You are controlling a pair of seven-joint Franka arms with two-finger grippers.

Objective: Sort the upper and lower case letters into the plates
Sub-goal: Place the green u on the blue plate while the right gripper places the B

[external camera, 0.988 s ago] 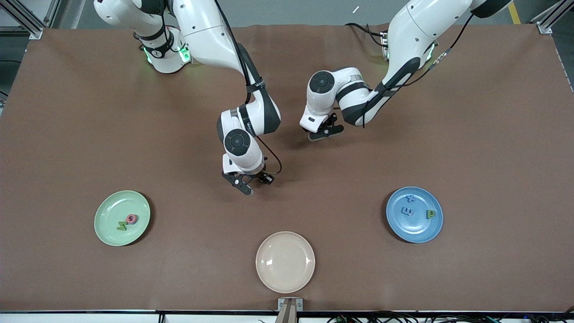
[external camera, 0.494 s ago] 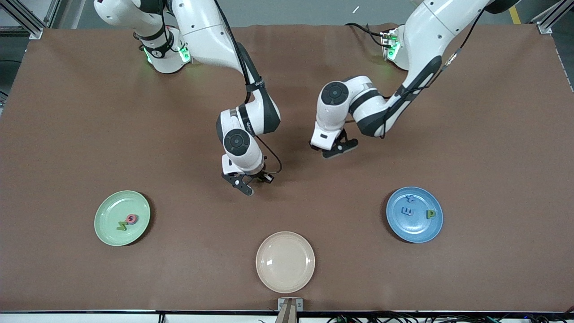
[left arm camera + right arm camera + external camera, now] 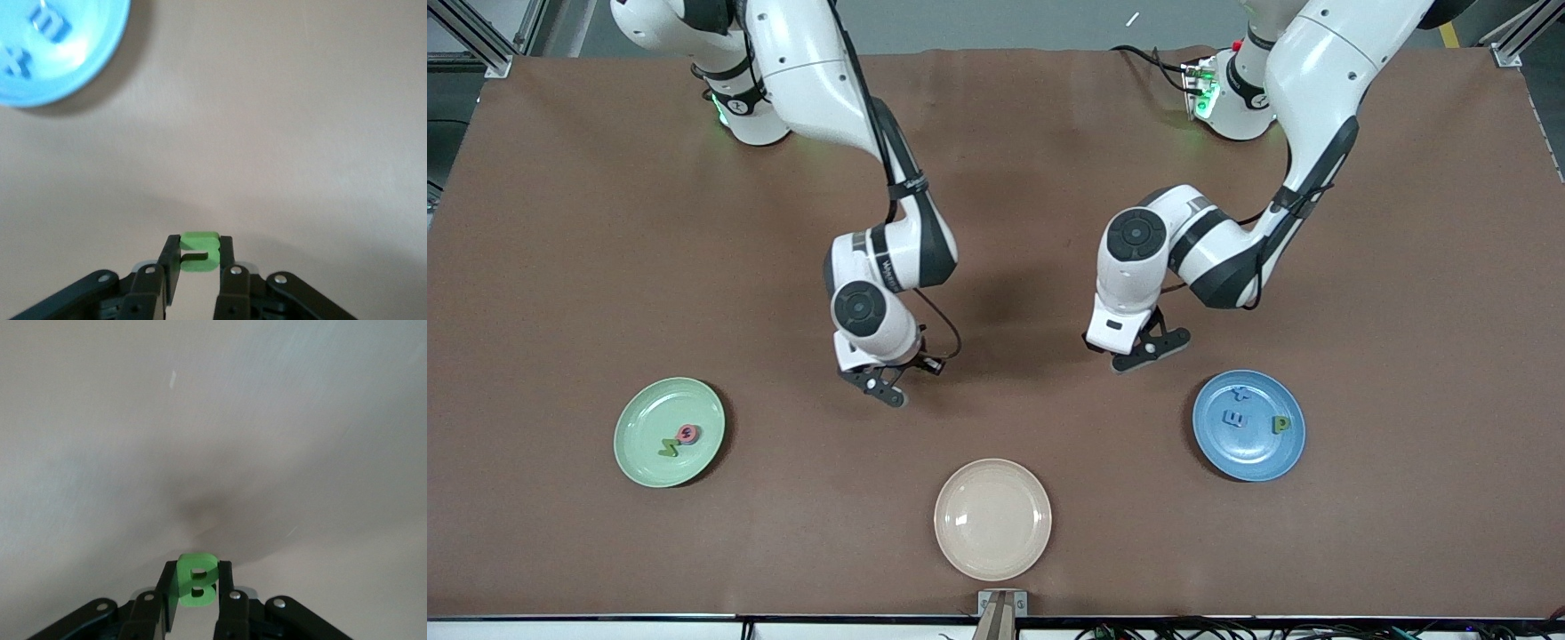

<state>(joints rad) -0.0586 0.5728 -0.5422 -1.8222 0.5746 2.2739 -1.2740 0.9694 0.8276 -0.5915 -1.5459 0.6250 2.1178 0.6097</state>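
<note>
My left gripper (image 3: 199, 240) is shut on a small green letter (image 3: 200, 257). It hangs over the brown table close to the blue plate (image 3: 1249, 458), where my left gripper (image 3: 1149, 348) shows in the front view. That plate holds two blue letters (image 3: 1236, 418) and a green P (image 3: 1280, 424). My right gripper (image 3: 197, 567) is shut on a green B-shaped letter (image 3: 195, 587), over the table's middle, as my right gripper (image 3: 885, 389) shows in the front view. The pale green plate (image 3: 649, 413) holds a green letter (image 3: 669, 446) and a red one (image 3: 687, 433).
A cream-beige plate (image 3: 992, 519) with nothing in it lies near the front edge, midway between the two coloured plates. The blue plate (image 3: 100, 40) shows at a corner of the left wrist view. A small bracket (image 3: 1001, 604) sits at the table's front edge.
The left arm has swung from the table's middle toward the blue plate with its letter. The right arm held still, then shifted a little toward the green plate.
</note>
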